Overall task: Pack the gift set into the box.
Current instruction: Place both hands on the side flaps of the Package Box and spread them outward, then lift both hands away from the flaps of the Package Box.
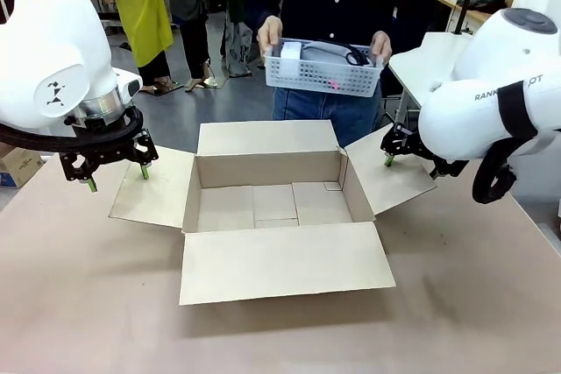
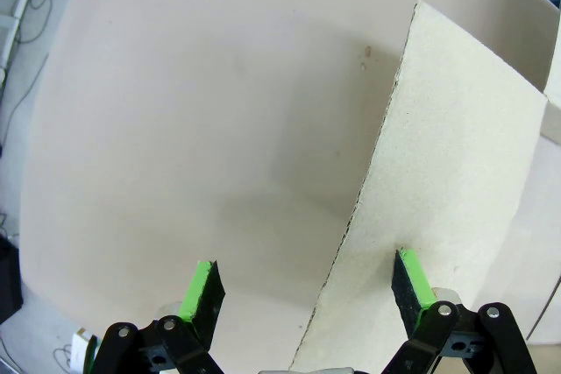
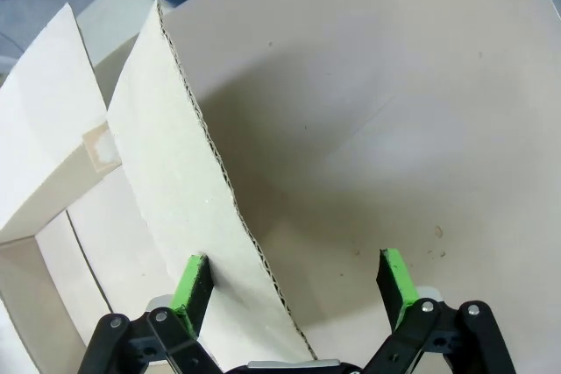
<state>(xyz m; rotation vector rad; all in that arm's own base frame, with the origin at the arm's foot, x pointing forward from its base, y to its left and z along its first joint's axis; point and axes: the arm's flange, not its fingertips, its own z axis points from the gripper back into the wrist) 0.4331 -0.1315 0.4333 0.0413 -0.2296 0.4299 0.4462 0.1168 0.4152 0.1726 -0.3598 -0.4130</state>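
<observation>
Two claws wide open, empty. Left claw [image 1: 117, 177] straddles outer edge of left flap [image 1: 153, 190]; right claw [image 3: 294, 282] straddles edge of right flap [image 1: 390, 188]. Box [image 1: 267, 168] open on counter [image 1: 88, 321]. Basket [image 1: 323, 78] held in person's hands [image 1: 272, 37] beyond box, clear of it.

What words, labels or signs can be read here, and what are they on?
"RANK" and "OT": black letters on the right arm, the middle hidden by a black strap.
On the left arm: a black logo mark, no letters.
On the basket: a small pink mark, too small to read.
On the box: no print seen.
</observation>
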